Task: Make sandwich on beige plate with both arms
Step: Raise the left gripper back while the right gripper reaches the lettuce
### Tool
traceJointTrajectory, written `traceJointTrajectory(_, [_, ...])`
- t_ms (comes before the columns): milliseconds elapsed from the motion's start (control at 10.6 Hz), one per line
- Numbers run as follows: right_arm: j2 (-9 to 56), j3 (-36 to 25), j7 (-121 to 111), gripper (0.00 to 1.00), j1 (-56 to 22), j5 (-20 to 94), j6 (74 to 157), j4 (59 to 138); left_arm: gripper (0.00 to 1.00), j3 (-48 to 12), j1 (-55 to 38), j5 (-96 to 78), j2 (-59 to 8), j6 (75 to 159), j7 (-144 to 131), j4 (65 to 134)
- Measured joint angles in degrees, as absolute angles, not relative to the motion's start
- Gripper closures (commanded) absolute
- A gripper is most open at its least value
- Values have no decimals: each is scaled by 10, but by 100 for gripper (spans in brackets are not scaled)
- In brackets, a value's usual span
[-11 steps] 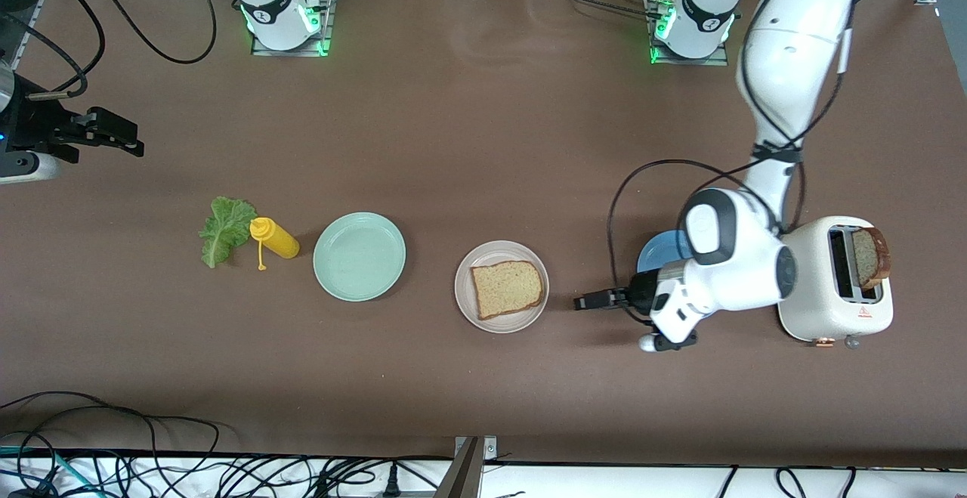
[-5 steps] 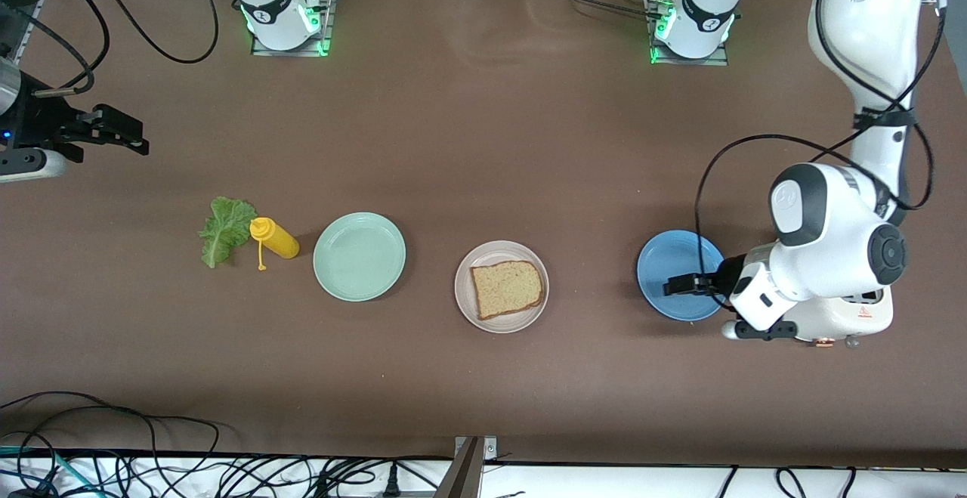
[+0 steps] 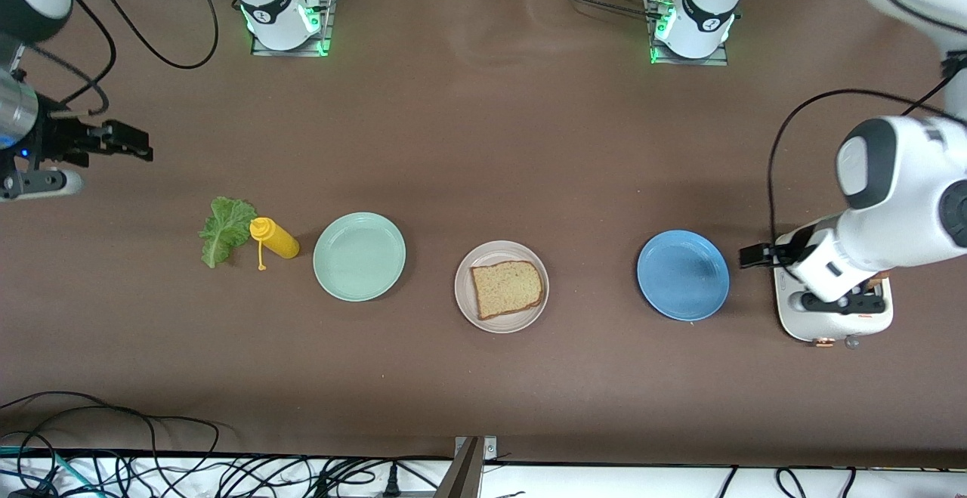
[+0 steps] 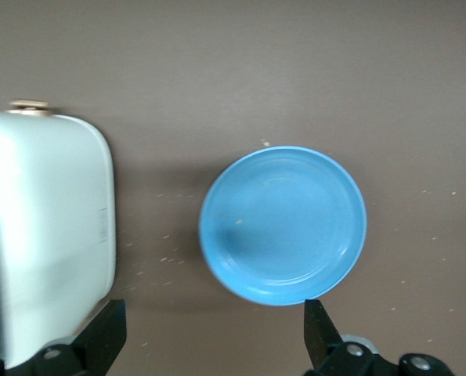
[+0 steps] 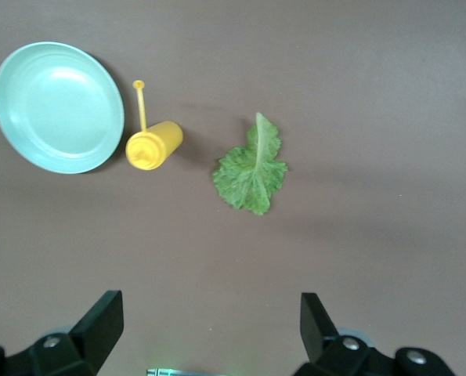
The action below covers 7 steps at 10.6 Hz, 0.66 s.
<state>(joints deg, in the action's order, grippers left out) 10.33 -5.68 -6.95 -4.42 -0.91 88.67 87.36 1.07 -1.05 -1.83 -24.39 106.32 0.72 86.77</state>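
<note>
One slice of speckled wholemeal bread (image 3: 507, 289) lay flat on the beige plate (image 3: 465, 306) at the middle of the table, brown crust all round, filling most of the plate's well and turned a little askew; nothing was on top of it, so the sandwich stood at its first layer only. The lettuce leaf (image 3: 223, 229), ruffled and bright green, lay on the bare table toward the right arm's end, just beside a yellow squeeze bottle (image 3: 275, 239) lying on its side, with the mint-green plate (image 3: 359, 256) between those and the beige plate. The right gripper (image 3: 130, 143) hung with its jaws spread and nothing in them over bare table near the leaf, and its wrist camera looked straight down on the lettuce (image 5: 252, 170), which suggests it was placed to fetch the leaf as the next layer. The left gripper (image 3: 758, 255) hung over the gap between the blue plate (image 3: 683, 275) and the white toaster (image 3: 829, 320) at the left arm's end, fingers likewise apart and empty; the arm's own body hid most of the toaster's top in the front view, so whether a second slice sat in its slot could not be told. In the left wrist view the blue plate (image 4: 283, 224) was bare and the toaster (image 4: 46, 235) showed its pale side, its copper-coloured knob and part of its dark slot. Judging by this layout, each arm was stationed by the ingredient nearest its own end
</note>
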Motion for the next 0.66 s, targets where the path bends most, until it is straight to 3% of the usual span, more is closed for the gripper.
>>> traceJointTrajectory(283, [162,-61,-69,0,-9,-9,1021,926,0,13,7,-5,-207,1027,8,872])
traceJointTrajectory(661, [196,-60,-68,3,7,-9,1265,1082,0,13,12,-5,-135,957,28,872])
